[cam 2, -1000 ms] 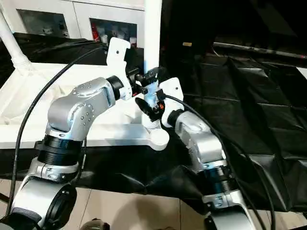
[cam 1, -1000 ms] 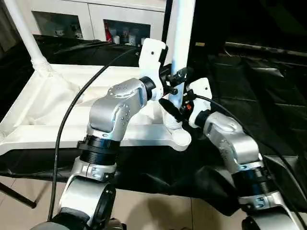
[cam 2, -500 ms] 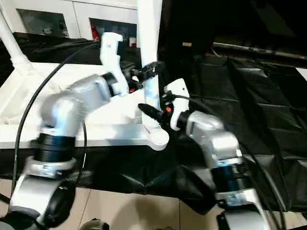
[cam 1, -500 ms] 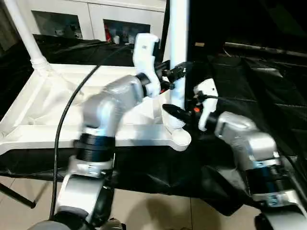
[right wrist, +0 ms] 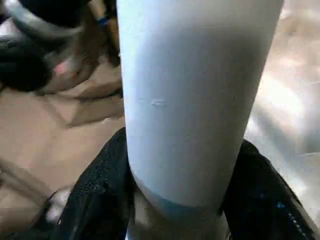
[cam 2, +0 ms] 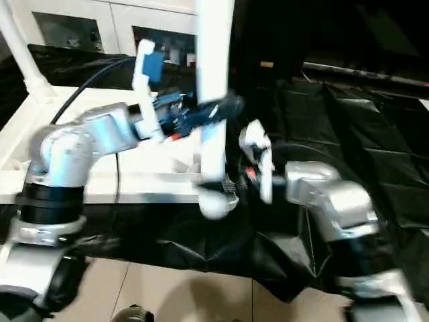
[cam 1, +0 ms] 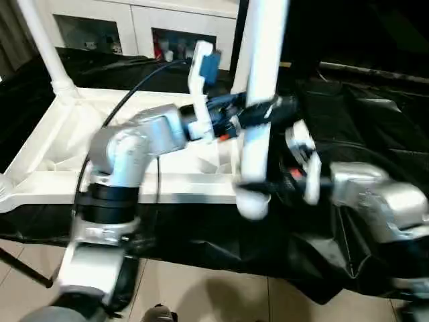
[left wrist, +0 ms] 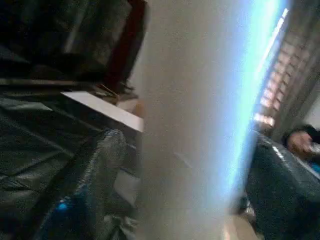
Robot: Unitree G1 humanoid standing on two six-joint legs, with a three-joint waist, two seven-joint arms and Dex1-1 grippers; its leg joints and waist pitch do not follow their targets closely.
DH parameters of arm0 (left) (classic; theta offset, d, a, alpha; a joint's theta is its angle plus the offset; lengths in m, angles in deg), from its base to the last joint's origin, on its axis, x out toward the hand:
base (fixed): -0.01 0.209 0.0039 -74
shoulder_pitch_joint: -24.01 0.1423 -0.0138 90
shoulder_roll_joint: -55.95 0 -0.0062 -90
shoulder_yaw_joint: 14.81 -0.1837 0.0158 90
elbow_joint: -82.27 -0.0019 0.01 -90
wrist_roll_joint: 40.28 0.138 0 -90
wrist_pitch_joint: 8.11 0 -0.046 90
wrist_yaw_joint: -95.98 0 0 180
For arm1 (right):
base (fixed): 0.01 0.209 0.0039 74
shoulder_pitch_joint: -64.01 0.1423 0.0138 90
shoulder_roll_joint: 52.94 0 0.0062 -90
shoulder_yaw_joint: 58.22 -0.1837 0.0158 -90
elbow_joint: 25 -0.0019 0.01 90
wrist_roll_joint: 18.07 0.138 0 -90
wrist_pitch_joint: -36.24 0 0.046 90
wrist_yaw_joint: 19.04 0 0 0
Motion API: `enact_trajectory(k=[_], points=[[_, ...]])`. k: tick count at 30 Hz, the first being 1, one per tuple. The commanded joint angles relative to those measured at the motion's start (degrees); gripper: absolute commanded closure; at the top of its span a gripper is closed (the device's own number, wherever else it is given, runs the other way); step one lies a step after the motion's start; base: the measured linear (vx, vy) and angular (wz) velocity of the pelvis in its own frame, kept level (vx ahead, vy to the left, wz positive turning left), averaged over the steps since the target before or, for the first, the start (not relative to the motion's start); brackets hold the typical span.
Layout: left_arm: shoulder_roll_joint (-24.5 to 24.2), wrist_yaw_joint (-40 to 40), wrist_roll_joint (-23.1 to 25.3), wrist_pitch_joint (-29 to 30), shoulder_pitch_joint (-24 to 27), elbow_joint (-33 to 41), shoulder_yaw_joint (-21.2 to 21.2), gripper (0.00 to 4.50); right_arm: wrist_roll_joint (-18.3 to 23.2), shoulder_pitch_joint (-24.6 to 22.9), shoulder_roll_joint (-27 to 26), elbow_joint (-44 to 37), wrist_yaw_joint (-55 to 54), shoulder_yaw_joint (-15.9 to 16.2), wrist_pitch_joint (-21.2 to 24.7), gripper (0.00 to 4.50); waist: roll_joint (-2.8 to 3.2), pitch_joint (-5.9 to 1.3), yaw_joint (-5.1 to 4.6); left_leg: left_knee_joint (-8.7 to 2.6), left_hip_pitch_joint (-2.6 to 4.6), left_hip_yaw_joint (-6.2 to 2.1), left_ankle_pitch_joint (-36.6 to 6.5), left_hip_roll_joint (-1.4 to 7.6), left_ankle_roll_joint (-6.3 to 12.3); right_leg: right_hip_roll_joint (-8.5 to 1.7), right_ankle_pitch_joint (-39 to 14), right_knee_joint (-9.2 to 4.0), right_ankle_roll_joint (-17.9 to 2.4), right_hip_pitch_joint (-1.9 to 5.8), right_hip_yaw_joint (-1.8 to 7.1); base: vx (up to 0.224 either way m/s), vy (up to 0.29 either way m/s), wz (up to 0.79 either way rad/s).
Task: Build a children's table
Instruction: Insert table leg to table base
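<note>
The left end effector [cam 1: 258,114] is straddling the upright white leg [cam 1: 258,100] partway up, its black fingers [left wrist: 85,185] standing on either side of it with gaps showing, so no grip. The right end effector [right wrist: 175,200] is reaching the same leg lower down, its fingers [right wrist: 95,190] hugging both sides; whether they are actually clamping it is hard to tell. The leg is in the air, out of the near right corner socket of the upturned tabletop [cam 1: 47,161] lying on the black-covered surface [cam 1: 362,134]. Motion blur is smearing both arms, and the leg's top is cut off.
</note>
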Motion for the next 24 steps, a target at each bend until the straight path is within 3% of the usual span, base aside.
enact_trajectory(k=[1, 6, 8, 24], points=[[0.75, 0.61, -1.33, 0.41, -0.75, -0.14, -1.12, 0.75, 1.09, -0.13, 1.20, -1.64, 2.49, 0.71, 1.22, 2.55, -0.75, -5.01, 0.10, -3.29, 0.37, -1.02, -4.38, 2.98, 2.60, -4.29, -10.39, -4.40, -8.68, 3.72, 3.82, 0.000, 0.000, 0.00], [2.18, -0.78, -3.36, 1.09, -1.44, -1.57, 1.47, 1.07, 2.34, 0.49, 1.55, -1.62, 3.33, 0.48, 2.61, 2.55, -1.02, -5.02, 0.17, -3.21, 0.27, -1.00, -4.75, 2.88, 1.98, -4.33, -11.77, -4.52, -8.86, 3.77, 3.71, 0.000, 0.000, 0.00], [2.24, -0.47, -3.92, 0.94, -1.70, -2.54, 2.22, 1.40, 3.62, 0.86, 1.78, -1.68, 3.94, 0.27, 3.71, 2.55, -1.14, -5.07, 0.26, -3.13, 0.29, -0.99, -4.82, 2.83, 2.21, -4.35, -12.36, -4.63, -8.38, 3.80, 3.69, 0.000, 0.000, 0.00], [3.54, -3.11, -5.12, -0.50, -2.79, -4.67, 4.32, 2.46, 3.07, 0.98, 0.85, -1.22, 2.14, -0.17, 3.29, 2.55, -0.88, -5.17, 0.34, -3.13, 0.21, -1.12, -4.30, 2.92, 1.71, -4.35, -11.06, -4.50, -8.39, 3.69, 3.68, 0.000, 0.000, 0.00]])
